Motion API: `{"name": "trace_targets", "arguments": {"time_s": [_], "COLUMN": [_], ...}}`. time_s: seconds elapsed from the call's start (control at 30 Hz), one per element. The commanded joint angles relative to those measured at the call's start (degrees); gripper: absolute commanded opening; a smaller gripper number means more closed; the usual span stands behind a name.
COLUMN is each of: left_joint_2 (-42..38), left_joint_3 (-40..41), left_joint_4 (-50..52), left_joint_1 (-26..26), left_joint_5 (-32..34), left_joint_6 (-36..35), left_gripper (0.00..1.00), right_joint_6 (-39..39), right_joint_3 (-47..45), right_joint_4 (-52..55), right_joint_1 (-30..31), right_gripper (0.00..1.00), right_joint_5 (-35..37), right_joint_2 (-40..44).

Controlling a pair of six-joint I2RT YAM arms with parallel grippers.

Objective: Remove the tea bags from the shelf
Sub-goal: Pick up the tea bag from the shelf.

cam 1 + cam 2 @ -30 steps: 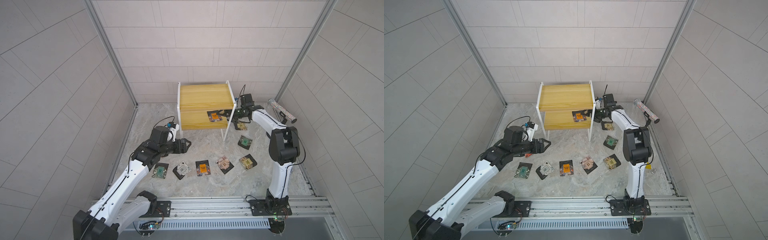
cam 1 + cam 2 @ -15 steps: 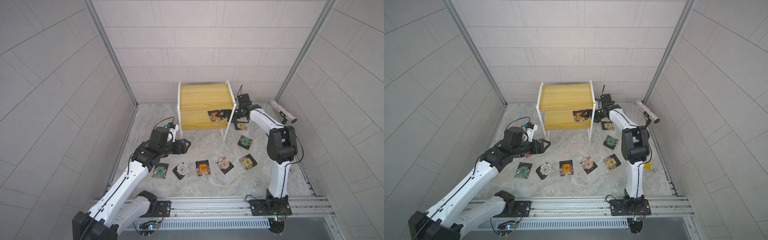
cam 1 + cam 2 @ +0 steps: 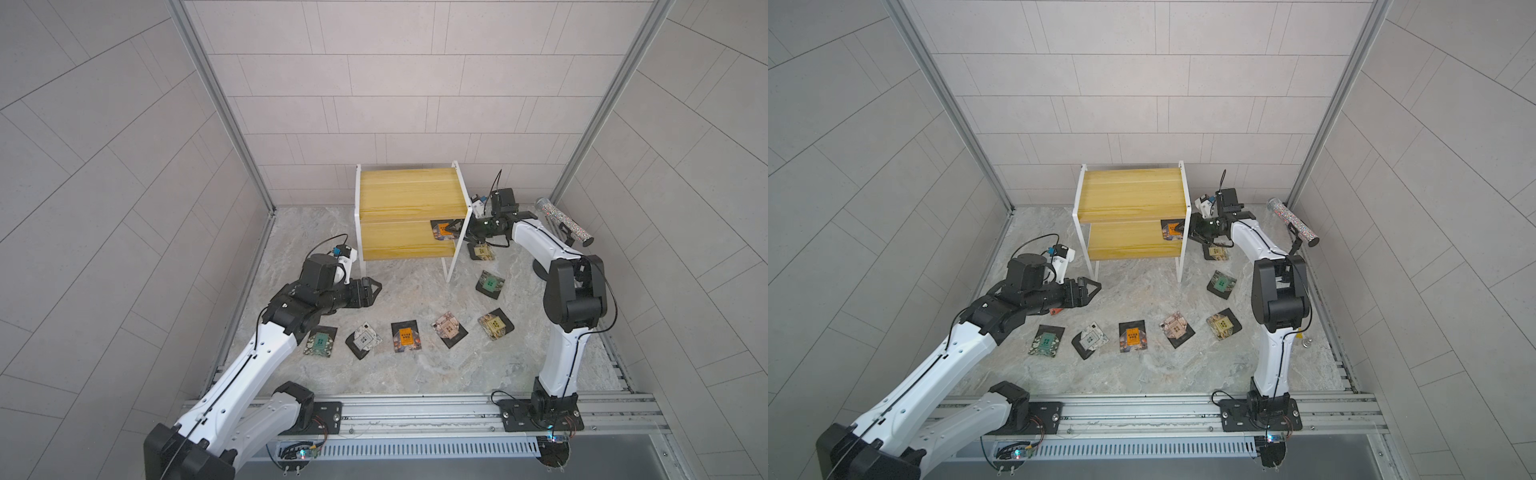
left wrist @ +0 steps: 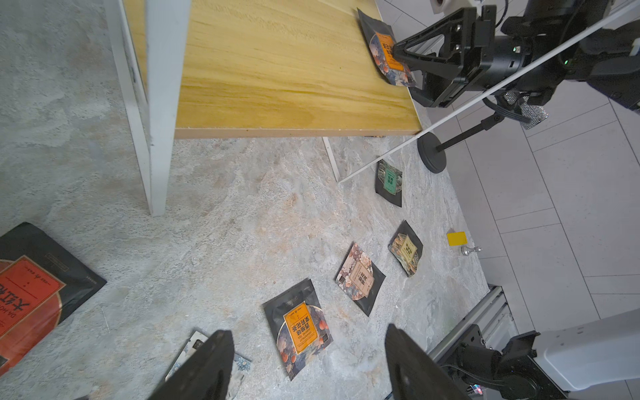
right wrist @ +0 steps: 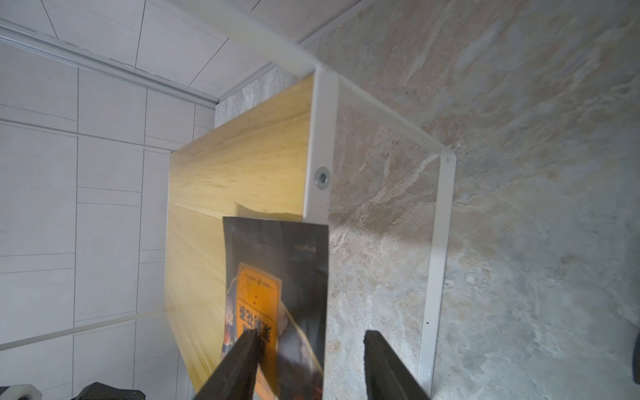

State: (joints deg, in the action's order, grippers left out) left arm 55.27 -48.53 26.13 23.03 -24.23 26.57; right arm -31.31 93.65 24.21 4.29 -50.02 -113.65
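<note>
— Yellowish wood shelf (image 3: 401, 195) stood against the back wall on its white frame. Anything on it?
— One tea bag (image 3: 444, 230), orange label, lay on the lower board. It sat at the end nearest the right arm, one edge just past the board's end.
— Right gripper (image 5: 310, 334)?
— Reached in from the shelf's side. Fingers stood apart, straddling that tea bag's edge. One fingertip (image 5: 249, 343) lay over the orange label. Not clamped on it.
— Left gripper (image 3: 374, 291)?
— Hung low over the marble floor (image 3: 415, 291), near the shelf's front leg, jaws wide.
— Other sachets?
— Seven lay flat on the floor in both top views. Five made a row (image 3: 406, 336) between the arms, and two more (image 3: 490, 284) lay toward the right arm. The left wrist view showed an eighth, the red-labelled sachet (image 4: 27, 294), close to the left gripper.
</note>
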Motion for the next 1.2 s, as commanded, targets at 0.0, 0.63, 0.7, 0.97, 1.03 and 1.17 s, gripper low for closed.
{"name": "trace_targets", "arguments": {"time_s": [0.0, 0.63, 0.7, 0.97, 1.03, 1.17], "left_joint_2": [-0.4, 0.0, -0.1, 0.1, 0.3, 1.0], "left_joint_3": [0.7, 0.5, 0.4, -0.2, -0.6, -1.0], "left_joint_4": [-1.0, -1.9, -1.9, -1.9, -1.9, -2.0], "left_joint_1": [0.4, 1.1, 1.1, 1.4, 1.3, 1.4], "left_joint_5": [-0.2, -0.8, -0.7, -0.7, -0.8, -1.1], "left_joint_6": [0.4, 1.3, 1.3, 1.2, 1.0, 0.6], "left_gripper": [0.76, 0.75, 0.75, 0.75, 0.75, 0.75], "right_joint_6": [-0.5, -3.6, -3.7, -4.7, -5.3, -6.1], "right_joint_3": [-1.4, -5.4, -5.5, -8.1, -9.4, -12.2], "right_joint_4": [-0.2, -4.6, -4.7, -5.9, -6.7, -8.1], "right_joint_1": [-0.6, -3.8, -4.2, -5.9, -6.7, -8.6], "right_gripper": [0.49, 0.18, 0.13, 0.02, 0.01, 0.00], "right_joint_5": [0.9, -1.2, -1.4, -1.4, -1.2, -0.7], "right_joint_2": [2.4, 8.2, 8.9, 12.7, 14.2, 17.7]}}
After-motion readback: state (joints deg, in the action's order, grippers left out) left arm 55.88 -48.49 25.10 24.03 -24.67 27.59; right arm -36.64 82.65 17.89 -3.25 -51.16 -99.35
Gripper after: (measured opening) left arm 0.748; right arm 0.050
